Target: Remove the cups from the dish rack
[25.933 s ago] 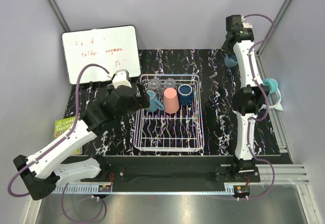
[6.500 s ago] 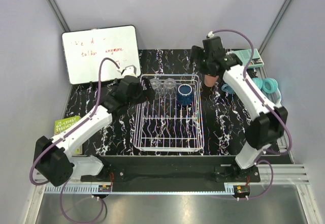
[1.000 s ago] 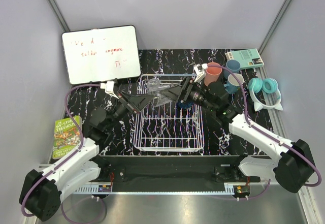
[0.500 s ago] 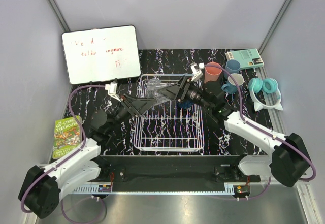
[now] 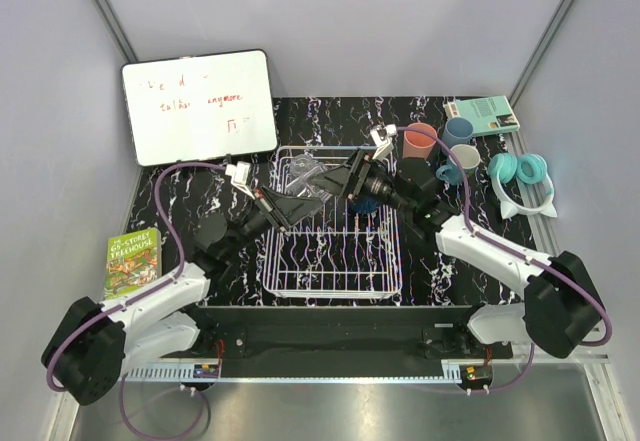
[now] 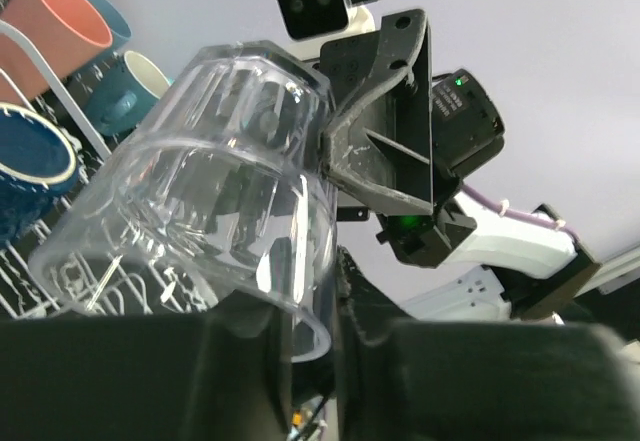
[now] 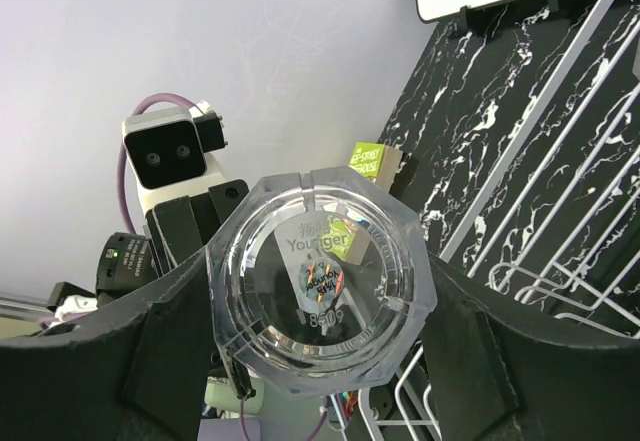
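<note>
The left gripper fingers are pinched narrow on the rim wall of a clear glass. The glass is tilted on its side in the air above the far end of the dish rack. The right gripper fingers stand wide on either side of the same glass's base and appear to press it, though contact is not fully clear. Under that gripper the dark navy mug sits in the rack's far right part, while the salmon-pink tumbler and two light blue mugs stand on the table right of the rack, near the teal headphones.
</note>
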`<state>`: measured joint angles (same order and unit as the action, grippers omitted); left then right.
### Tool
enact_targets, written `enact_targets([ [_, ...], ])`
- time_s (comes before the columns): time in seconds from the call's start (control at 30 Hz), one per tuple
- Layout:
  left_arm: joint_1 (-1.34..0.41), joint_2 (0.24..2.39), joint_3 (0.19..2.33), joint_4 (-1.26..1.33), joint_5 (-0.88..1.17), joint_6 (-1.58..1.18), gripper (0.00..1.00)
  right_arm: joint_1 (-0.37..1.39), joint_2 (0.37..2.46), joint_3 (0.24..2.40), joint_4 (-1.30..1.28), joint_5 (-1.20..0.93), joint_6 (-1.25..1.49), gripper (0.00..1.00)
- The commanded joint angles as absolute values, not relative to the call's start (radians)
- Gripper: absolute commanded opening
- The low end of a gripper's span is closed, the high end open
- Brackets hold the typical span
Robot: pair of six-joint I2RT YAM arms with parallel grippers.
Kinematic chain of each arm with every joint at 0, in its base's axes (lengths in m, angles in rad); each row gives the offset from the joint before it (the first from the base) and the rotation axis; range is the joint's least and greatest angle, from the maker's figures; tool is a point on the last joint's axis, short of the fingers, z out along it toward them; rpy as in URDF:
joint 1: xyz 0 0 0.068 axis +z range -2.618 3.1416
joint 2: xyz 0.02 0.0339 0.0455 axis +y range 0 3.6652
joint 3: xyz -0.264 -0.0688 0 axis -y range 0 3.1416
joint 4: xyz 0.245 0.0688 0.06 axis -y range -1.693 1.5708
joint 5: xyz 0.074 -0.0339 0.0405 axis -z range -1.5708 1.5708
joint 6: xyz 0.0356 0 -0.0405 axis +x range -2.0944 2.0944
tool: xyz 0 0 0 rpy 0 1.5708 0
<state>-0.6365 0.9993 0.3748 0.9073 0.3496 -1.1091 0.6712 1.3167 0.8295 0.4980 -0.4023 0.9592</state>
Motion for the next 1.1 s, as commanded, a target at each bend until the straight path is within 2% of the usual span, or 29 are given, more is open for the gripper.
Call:
enact_targets([
  [0.0,-0.661,1.006,0.433,0.936,0.41,-1.097,0.0,0.684,1.276,0.85,0.572,-0.422,0.953,0.0],
  [0.17,-0.661,0.968,0.462,0.824,0.374,-1.052,0.0,0.686,1.233,0.841,0.535,-0.42,0.93,0.0],
  [0.27,-0.661,0.933,0.514,0.642,0.325,-0.977,0.0,0.686,1.2,0.836,0.493,-0.4,0.901,0.0],
  [0.3,-0.661,0.925,0.534,0.517,0.312,-0.921,0.0,0.686,1.19,0.844,0.439,-0.385,0.891,0.03],
  [0.33,-0.661,0.916,0.59,0.43,0.251,-0.882,0.0,0.687,1.183,0.851,0.405,-0.37,0.862,0.13],
  [0.37,-0.669,0.913,0.627,0.32,0.198,-0.846,0.0,0.686,1.166,0.856,0.376,-0.348,0.847,0.27],
  [0.4,-0.67,0.913,0.653,0.164,0.157,-0.784,0.0,0.687,1.155,0.865,0.327,-0.336,0.813,0.34],
  [0.43,-0.67,0.91,0.682,0.119,0.106,-0.766,0.0,0.686,1.14,0.868,0.307,-0.324,0.801,0.44],
  [0.47,-0.67,0.907,0.692,0.08,0.082,-0.747,0.0,0.686,1.132,0.873,0.289,-0.304,0.79,0.62],
  [0.5,-0.67,0.894,0.698,0.034,0.068,-0.72,0.0,0.687,1.128,0.883,0.247,-0.295,0.767,0.73],
  [0.57,-0.67,0.879,0.704,0.011,0.038,-0.7,0.0,0.686,1.115,0.89,0.215,-0.27,0.749,0.86],
  [0.83,-0.67,0.841,0.747,-0.118,-0.061,-0.627,0.0,0.686,1.098,0.905,0.132,-0.227,0.709,0.98],
  [1.0,-0.669,0.842,0.868,-0.293,-0.188,-0.546,0.0,0.686,1.059,0.933,0.022,-0.109,0.648,1.0],
  [1.07,-0.669,0.856,0.925,-0.406,-0.299,-0.519,0.0,0.686,1.042,0.948,-0.065,-0.034,0.626,1.0],
])
